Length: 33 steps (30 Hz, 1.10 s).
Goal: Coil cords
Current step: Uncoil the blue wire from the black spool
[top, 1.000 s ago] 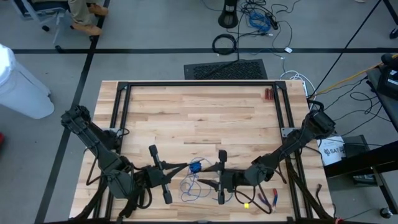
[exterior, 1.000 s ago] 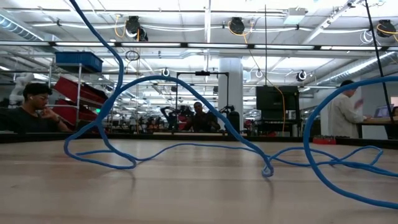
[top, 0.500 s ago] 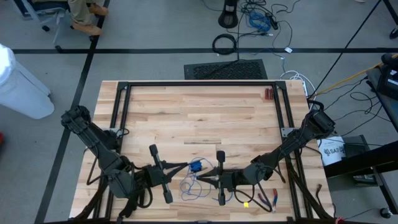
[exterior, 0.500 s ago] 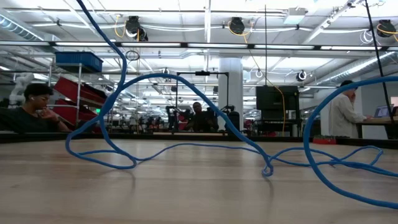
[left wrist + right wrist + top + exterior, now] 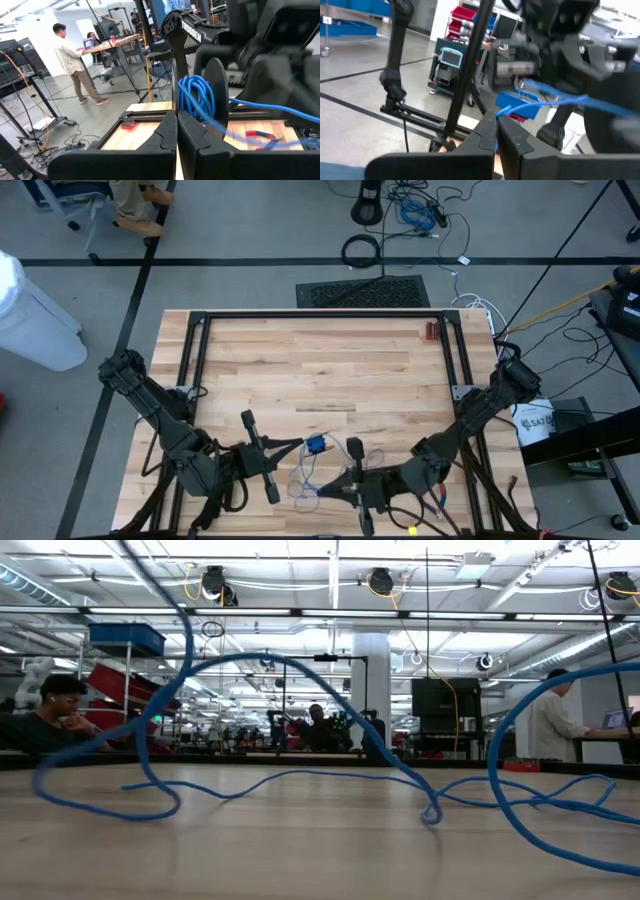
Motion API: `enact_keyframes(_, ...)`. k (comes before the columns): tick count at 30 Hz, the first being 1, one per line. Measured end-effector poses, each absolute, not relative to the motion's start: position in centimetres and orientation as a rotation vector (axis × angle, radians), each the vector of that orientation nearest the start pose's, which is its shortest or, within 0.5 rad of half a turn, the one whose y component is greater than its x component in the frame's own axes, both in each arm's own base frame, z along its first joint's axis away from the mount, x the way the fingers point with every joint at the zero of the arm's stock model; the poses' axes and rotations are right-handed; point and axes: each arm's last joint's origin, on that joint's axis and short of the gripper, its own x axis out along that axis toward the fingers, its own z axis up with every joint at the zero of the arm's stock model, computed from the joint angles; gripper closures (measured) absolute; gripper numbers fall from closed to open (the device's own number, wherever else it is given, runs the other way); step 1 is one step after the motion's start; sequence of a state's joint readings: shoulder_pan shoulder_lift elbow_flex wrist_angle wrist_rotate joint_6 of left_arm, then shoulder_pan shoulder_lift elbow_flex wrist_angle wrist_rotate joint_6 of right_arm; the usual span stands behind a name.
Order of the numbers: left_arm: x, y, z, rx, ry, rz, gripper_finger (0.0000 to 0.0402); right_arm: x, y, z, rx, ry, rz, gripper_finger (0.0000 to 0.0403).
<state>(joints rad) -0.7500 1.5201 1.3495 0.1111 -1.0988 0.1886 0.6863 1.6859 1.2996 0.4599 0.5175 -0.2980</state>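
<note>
The cord is thin and blue. Part of it is wound into a small bundle (image 5: 316, 445) (image 5: 196, 97) beside a dark round disc (image 5: 218, 89), held well above the table near its front middle. The rest lies in loose loops (image 5: 305, 478) (image 5: 300, 780) on the wood. My left gripper (image 5: 299, 446) (image 5: 176, 117) is shut on the bundle. My right gripper (image 5: 320, 492) (image 5: 496, 120) is nearer the front edge and is shut on a loose strand. My left gripper pinches the wound bundle at its lower edge (image 5: 183, 111) between its two fingers. It comes level from the table's left. The bundle stands up past the fingertips, clear of the wood, and a strand (image 5: 270, 107) leads away from it. My right gripper pinches a single strand (image 5: 506, 110) of the cord between its fingertips. It comes level from the table's right and points left. From the fingers the strand runs on through the air (image 5: 560, 102), and the other loops lie slack on the table.
Red-handled pliers (image 5: 432, 500) (image 5: 260, 134) lie near the front right, beside the right arm. A black frame (image 5: 320, 315) borders the table's far and side edges, with a small red object (image 5: 432, 331) at its far right corner. People work at desks in the room beyond.
My right gripper has moved toward the table's near edge and a little up. The cord's loose loops have been dragged along the wood with it, and one standing loop has slid sideways. The bundle in my left gripper has stayed where it was.
</note>
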Motion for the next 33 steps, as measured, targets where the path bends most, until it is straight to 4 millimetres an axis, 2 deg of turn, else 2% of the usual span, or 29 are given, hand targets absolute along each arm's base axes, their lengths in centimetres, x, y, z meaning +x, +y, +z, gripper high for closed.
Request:
enact_keyframes(7,27.7,-20.5,36.6,0.267,0.099,0.38,0.0401,30.2,25.3,35.9,-0.302,-0.143,0.173,0.0403)
enact_keyframes(12,27.6,-20.6,36.2,0.337,0.13,0.376,0.0401,29.7,25.3,37.1,-0.403,-0.06,0.018,0.0403)
enact_keyframes(16,27.1,-21.1,35.8,0.399,0.161,0.353,0.0401,28.8,24.0,38.5,-0.435,0.027,-0.098,0.0403)
enact_keyframes(24,26.9,-21.4,35.6,0.411,0.168,0.344,0.0401,25.7,19.2,41.2,-0.372,0.144,-0.162,0.0403)
enact_keyframes(29,26.8,-21.2,35.7,0.407,0.169,0.403,0.0401,23.3,17.1,41.2,-0.29,0.266,-0.179,0.0403)
enact_keyframes(33,26.7,-21.0,35.8,0.408,0.171,0.476,0.0401,22.5,16.9,40.4,-0.245,0.337,-0.21,0.0403)
